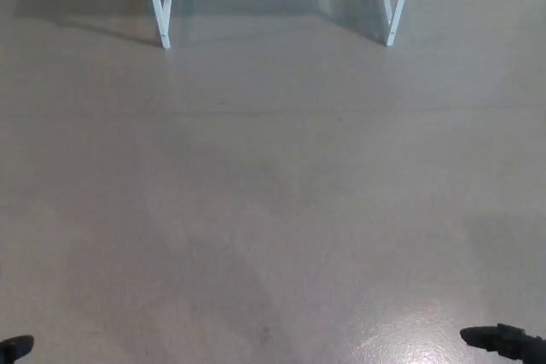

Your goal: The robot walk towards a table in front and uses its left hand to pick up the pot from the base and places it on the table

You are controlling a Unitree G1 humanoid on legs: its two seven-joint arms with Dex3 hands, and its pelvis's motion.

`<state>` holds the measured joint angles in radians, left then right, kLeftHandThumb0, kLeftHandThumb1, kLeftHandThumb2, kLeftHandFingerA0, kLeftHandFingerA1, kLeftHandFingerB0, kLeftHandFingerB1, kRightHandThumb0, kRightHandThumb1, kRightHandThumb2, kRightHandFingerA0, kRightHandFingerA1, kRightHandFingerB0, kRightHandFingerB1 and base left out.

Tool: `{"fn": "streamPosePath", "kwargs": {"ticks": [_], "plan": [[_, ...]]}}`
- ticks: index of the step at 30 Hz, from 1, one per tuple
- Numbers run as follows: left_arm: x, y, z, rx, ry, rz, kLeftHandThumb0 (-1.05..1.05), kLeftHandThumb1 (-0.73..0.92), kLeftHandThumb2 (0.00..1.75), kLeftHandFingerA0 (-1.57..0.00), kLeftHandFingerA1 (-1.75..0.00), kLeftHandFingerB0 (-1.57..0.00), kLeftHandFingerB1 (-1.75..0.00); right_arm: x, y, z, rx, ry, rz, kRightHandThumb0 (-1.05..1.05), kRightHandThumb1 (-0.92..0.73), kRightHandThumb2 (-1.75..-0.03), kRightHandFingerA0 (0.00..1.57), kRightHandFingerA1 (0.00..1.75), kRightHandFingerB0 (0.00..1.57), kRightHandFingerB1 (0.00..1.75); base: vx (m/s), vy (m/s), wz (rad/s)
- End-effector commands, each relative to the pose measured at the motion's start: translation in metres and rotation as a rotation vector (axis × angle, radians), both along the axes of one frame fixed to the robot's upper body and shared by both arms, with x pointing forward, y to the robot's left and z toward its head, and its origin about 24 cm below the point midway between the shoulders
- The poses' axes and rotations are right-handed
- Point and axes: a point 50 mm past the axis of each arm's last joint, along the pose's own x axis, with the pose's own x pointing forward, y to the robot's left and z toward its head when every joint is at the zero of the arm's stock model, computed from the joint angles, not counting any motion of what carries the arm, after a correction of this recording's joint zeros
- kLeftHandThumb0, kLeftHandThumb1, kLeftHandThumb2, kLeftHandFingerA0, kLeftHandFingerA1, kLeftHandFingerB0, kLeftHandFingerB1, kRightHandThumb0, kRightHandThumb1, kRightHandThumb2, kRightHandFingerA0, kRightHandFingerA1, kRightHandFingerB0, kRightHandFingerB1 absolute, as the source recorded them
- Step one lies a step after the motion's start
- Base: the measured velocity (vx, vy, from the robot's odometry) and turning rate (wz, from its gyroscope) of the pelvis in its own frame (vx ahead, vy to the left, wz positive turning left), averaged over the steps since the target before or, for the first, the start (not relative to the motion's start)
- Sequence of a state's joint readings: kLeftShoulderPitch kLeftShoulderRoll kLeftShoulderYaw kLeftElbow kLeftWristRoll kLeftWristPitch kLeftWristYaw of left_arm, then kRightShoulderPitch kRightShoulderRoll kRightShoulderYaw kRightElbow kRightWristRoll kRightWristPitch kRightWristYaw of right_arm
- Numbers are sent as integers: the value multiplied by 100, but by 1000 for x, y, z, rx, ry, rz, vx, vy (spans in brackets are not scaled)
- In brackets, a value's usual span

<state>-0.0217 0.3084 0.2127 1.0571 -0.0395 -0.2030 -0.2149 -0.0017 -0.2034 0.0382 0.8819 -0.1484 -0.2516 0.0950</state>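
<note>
1. Pot is out of view; its place cannot be told.
2. White table legs [162, 8] stand far off on the grey floor [273, 202].
3. Left hand [15, 348] and right hand [503, 340] show at the near corners; whether spread or closed cannot be told.

Black left hand [15, 348], right hand [505, 341] (slivers only).

Table legs [162, 14]: white and thin, standing right on the floor [273, 176].
Floor: grey and smooth, with a shiny patch [418, 338] well apart from the table legs.
</note>
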Motion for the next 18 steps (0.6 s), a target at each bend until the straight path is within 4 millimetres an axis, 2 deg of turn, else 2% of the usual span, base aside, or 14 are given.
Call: {"fn": "streamPosePath", "kwargs": {"ticks": [1,4,7,8,13,14,18], "plan": [[-9,6,2,6,-23,-16,-15,43,56,-50,-44,-40,-38,-12,-6,-2,8,-2,13,-13,-47,-53,66,55,50,47,0,0,0],[-14,5,0,5,-13,-24,-18,40,57,-51,-46,-42,-40,-20,-7,-4,-2,8,17,-14,-47,-53,66,54,50,46,0,0,0],[-20,3,-4,-8,-1,-30,-11,41,55,-49,-45,-42,-39,-28,-10,-8,-2,32,-2,-12,-47,-53,66,53,50,46,0,0,0],[-21,4,-4,-9,1,-33,-16,41,58,-48,-47,-39,-40,-29,-10,-8,-6,35,3,-13,-48,-53,65,53,50,46,0,0,0],[-24,4,-3,14,5,-67,-17,43,53,-48,-42,-42,-38,-31,-10,-8,-1,30,11,-11,-48,-53,64,54,51,47,0,0,0],[-24,5,-4,25,17,-65,-28,37,60,-47,-46,-40,-42,-31,-10,-8,-5,31,9,-11,-48,-53,65,54,51,47,0,0,0],[-26,5,-4,17,14,-69,-24,39,58,-46,-45,-40,-40,-33,-10,-9,-9,35,8,-12,-47,-53,65,53,52,46,0,0,0]]}}
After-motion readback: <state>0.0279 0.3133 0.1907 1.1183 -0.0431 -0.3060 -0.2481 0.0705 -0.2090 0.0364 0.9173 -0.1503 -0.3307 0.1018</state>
